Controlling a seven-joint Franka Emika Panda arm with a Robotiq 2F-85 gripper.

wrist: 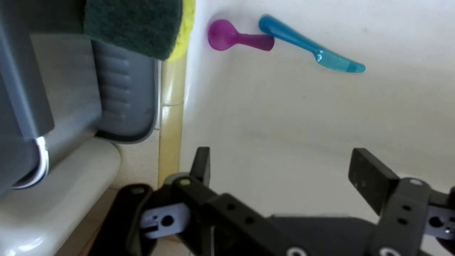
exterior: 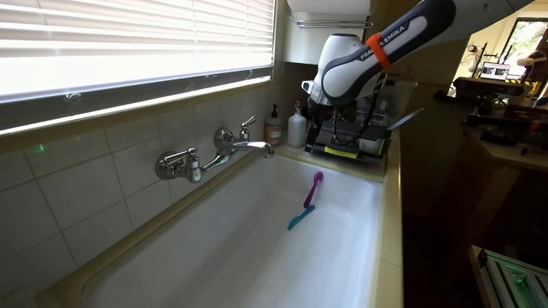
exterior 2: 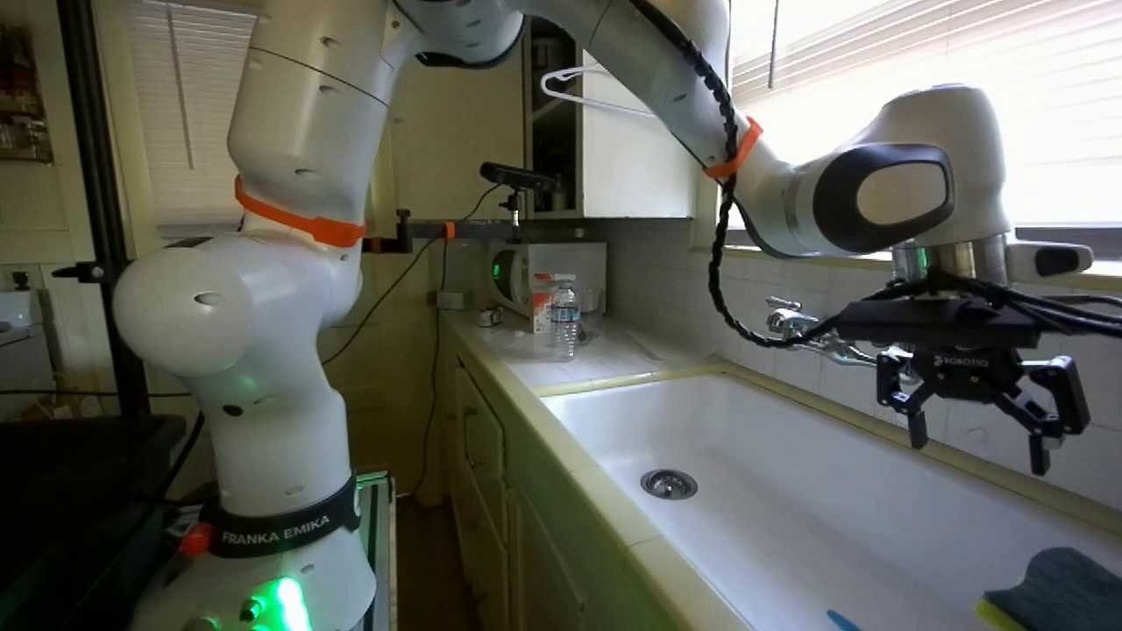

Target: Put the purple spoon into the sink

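Note:
The purple spoon point(exterior: 314, 188) lies inside the white sink point(exterior: 239, 256), bowl end up against the sloped end wall. In the wrist view the purple spoon point(wrist: 241, 38) has its handle end right beside a blue knife point(wrist: 312, 46); I cannot tell if they touch. The spoon is out of view in an exterior view where only the tip of the blue knife point(exterior 2: 841, 620) shows in the sink point(exterior 2: 745, 526). My gripper point(exterior 2: 978, 443) is open and empty above the sink. In the wrist view its fingertips point(wrist: 280, 158) are wide apart, with bare sink between them, away from the spoon.
A dark dish rack point(wrist: 124, 92) with a green-yellow sponge point(wrist: 138, 28) stands at the sink's end. A chrome faucet point(exterior: 252, 146) juts over the basin from the tiled wall. Two pump bottles point(exterior: 296, 130) stand beside the rack. A water bottle point(exterior 2: 565, 322) stands on the opposite counter.

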